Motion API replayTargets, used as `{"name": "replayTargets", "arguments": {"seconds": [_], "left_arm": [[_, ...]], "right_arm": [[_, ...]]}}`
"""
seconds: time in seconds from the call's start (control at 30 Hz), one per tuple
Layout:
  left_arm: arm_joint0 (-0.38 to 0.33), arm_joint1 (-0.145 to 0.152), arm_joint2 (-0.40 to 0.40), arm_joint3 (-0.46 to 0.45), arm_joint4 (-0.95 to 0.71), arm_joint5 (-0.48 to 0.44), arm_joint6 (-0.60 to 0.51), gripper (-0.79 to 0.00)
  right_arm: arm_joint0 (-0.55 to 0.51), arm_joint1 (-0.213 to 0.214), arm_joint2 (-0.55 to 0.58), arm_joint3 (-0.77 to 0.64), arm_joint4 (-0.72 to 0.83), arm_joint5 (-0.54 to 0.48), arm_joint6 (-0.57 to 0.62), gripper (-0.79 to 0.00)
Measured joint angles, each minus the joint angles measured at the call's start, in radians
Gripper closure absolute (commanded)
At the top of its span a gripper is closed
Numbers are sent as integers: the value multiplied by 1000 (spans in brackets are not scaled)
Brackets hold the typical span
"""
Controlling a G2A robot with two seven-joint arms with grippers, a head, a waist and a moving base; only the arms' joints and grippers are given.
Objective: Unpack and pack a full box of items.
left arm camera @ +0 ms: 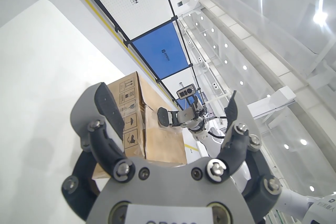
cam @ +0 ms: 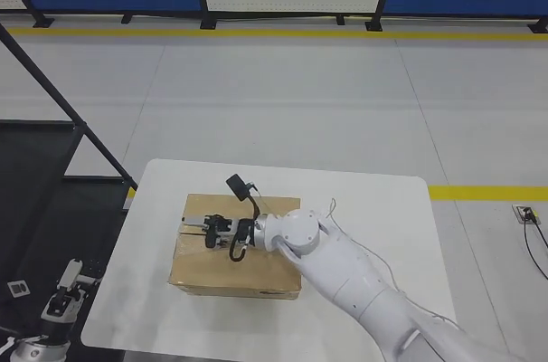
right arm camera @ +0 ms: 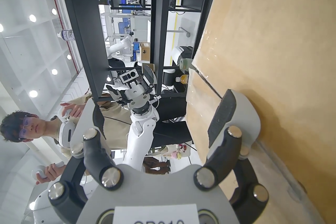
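A closed cardboard box point(cam: 236, 262) with a taped seam stands in the middle of the white table point(cam: 373, 226). My right gripper point(cam: 212, 226) lies over the box top near its left end, open. In the right wrist view the right gripper point(right arm camera: 160, 117) has one finger point(right arm camera: 223, 114) resting against the box top point(right arm camera: 275, 38) beside the seam, and nothing is between the fingers. My left gripper point(cam: 75, 281) hangs off the table's front left corner. It is open and empty point(left arm camera: 170, 109), facing the box's end point(left arm camera: 131, 114).
A black metal frame point(cam: 75, 136) stands to the left of the table, close to my left arm. The table has bare surface on all sides of the box, widest at the right. Yellow lines point(cam: 491, 192) mark the floor beyond.
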Motion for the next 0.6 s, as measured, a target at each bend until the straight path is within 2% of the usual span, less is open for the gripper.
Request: {"name": "replayTargets", "arguments": {"seconds": [0.4,0.6], "left_arm": [[-8,3,8,24,-19,1,-42,-785],[-14,4,15,31,-19,1,-55,-785]], "right_arm": [[32,-89,-35,91,-3,-37,4,-785],[51,-114,-37,137,-18,-49,55,-785]]}}
